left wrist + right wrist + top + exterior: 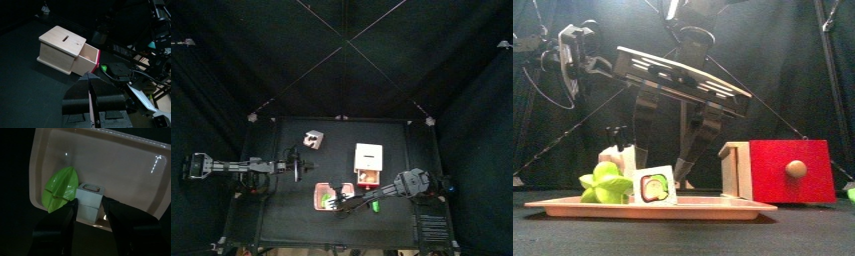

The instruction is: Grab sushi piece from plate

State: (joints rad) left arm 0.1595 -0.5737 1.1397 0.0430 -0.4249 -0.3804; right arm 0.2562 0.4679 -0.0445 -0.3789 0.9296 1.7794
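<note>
The right pincer (91, 217) hangs released over the square pink plate (127, 158); between its jaws stands a white block, the lime-green star-shaped piece (61, 187) just beside.

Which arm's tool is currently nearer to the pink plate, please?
Right. The right tool hangs open directly over the plate, straddling the white sushi block; the left tool rests away, beside the table's left edge.

In the top view the right arm covered part of the plate (322, 190), and what lay on it was too small to tell. The right pincer (91, 214) left the white block's (90, 201) lower end visible. The red box (791, 170) was near the front view's right edge.
</note>
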